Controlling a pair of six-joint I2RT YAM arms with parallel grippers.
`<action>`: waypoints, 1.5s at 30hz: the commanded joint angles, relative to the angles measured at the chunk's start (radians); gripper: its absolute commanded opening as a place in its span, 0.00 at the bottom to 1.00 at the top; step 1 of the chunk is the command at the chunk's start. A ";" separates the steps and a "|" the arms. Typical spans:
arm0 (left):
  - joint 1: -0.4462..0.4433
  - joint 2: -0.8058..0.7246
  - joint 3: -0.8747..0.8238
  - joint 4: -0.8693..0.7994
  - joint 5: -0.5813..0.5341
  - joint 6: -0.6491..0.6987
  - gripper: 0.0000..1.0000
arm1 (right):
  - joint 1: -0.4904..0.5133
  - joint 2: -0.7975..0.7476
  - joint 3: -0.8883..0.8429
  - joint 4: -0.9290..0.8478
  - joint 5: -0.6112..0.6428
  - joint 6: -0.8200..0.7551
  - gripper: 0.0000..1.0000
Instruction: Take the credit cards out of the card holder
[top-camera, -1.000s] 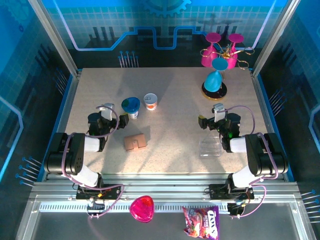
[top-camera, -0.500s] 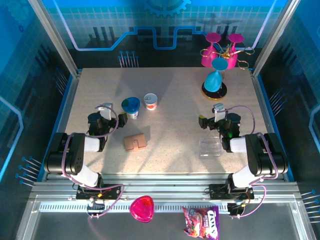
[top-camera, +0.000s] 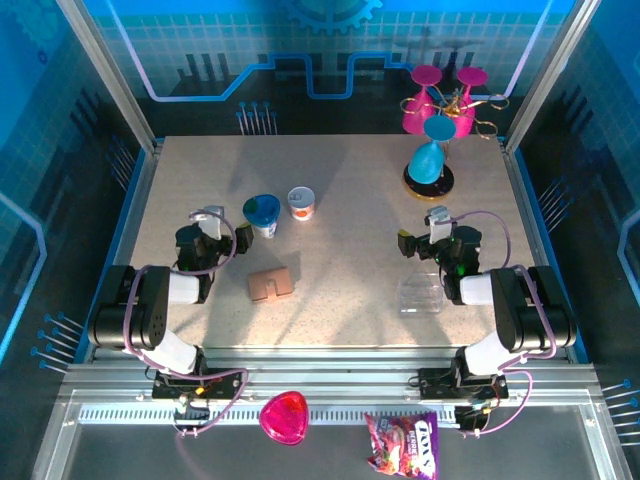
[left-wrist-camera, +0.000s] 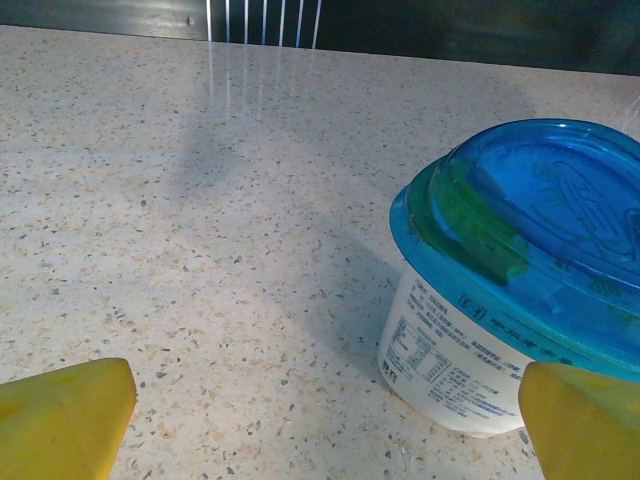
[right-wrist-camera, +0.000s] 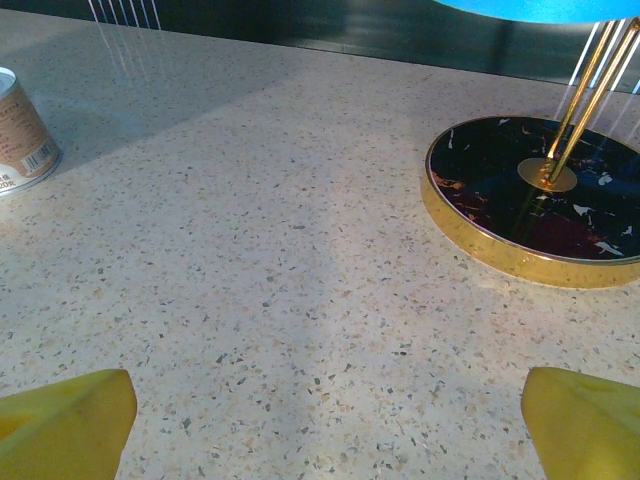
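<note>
The card holder (top-camera: 271, 285) lies flat near the worktop's (top-camera: 350, 180) near edge, between the two arms and closer to the left one, with bare surface all round it. The left fingers (left-wrist-camera: 62, 418) are spread wide and pinch nothing; a blue-lidded tub (left-wrist-camera: 500, 290) stands just ahead on their right. The right fingers (right-wrist-camera: 60, 420) are also spread, over open worktop, with a gold-rimmed stand base (right-wrist-camera: 530, 205) ahead and a clear container (top-camera: 420, 295) beside that arm.

Brightly and evenly lit from above, with a blue cast off the surrounding walls. Soft, broad grey shadow bands across the speckled table (top-camera: 350, 200), no hard edges. Crisp in the overhead view, lines slightly bowed near the corners. Pale sheen on the blue tub lid (left-wrist-camera: 545, 215). Soft-edged at the yellow fingertips (left-wrist-camera: 65, 420), probably too close for focus.
</note>
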 joint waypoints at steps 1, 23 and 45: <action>0.007 -0.002 -0.005 0.037 -0.005 -0.009 0.99 | -0.008 0.006 0.016 0.020 0.013 0.001 1.00; 0.006 -0.394 0.106 -0.490 -0.171 -0.173 0.99 | 0.023 -0.265 0.129 -0.512 0.089 0.042 1.00; 0.005 -0.523 0.487 -1.287 0.118 -0.238 0.99 | 0.026 -0.513 0.358 -1.512 0.161 0.442 0.86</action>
